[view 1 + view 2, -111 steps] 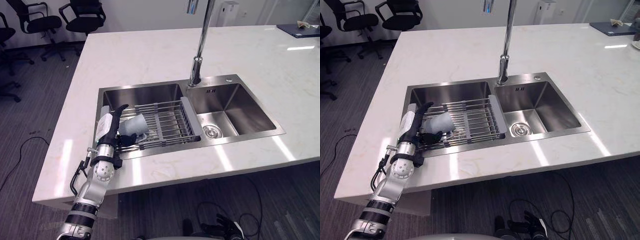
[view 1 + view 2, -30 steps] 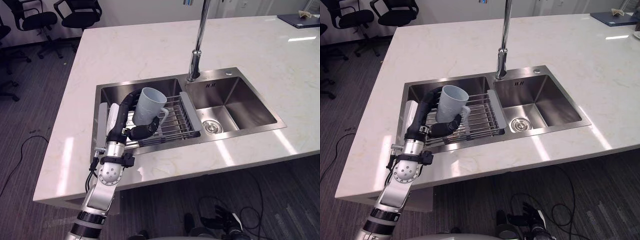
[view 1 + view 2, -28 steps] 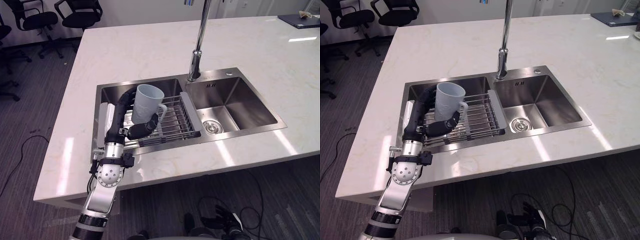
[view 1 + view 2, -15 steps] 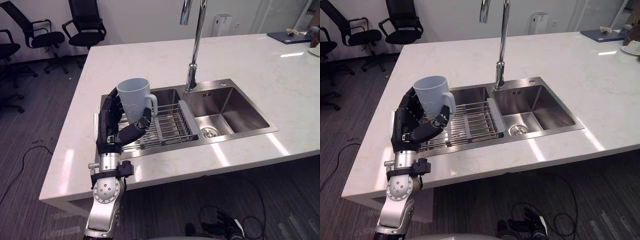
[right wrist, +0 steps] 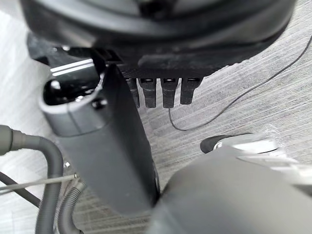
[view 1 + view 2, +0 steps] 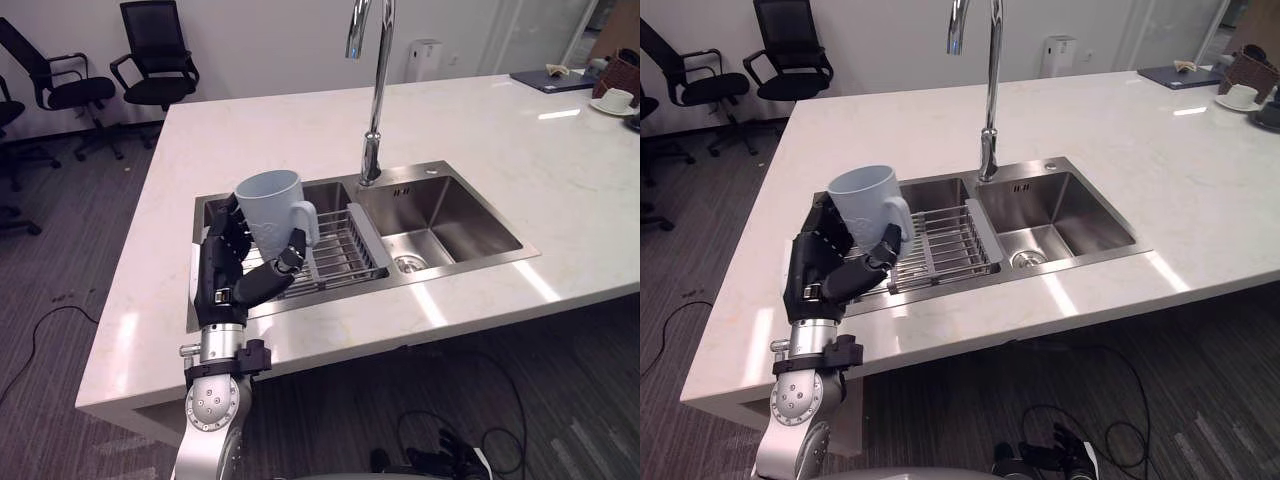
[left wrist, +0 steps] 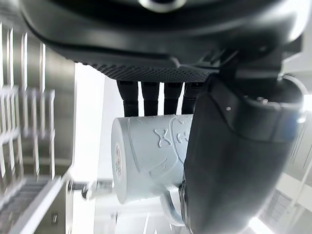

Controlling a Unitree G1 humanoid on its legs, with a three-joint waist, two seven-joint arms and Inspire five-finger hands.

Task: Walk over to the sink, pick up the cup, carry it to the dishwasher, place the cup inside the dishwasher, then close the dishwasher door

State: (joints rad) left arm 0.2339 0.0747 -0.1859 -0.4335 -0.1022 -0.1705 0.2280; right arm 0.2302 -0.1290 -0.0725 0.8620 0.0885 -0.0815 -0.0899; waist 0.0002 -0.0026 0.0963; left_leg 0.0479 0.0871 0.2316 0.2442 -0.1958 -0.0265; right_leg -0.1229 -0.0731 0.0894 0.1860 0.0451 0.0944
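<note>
My left hand [image 6: 225, 268] is shut on a pale grey-blue cup [image 6: 272, 205] and holds it upright, mouth up, handle toward the sink. The cup hangs above the left end of the sink, near the counter's front edge. In the left wrist view the fingers [image 7: 153, 97] curl behind the cup [image 7: 148, 161] and the thumb [image 7: 229, 165] presses its front beside the handle. My right hand [image 5: 122, 146] hangs idle over the grey carpet, holding nothing, fingers relaxed.
A white stone counter [image 6: 280, 115] holds a steel double sink [image 6: 450, 215] with a wire rack [image 6: 340, 258] over its left basin and a tall faucet [image 6: 375, 90]. Black office chairs [image 6: 155, 50] stand back left. A cup on a saucer [image 6: 612, 100] sits far right.
The cup lay on its side on the rack with my left hand on it. My hand has since lifted it off the rack and turned it upright. The camera has shifted back.
</note>
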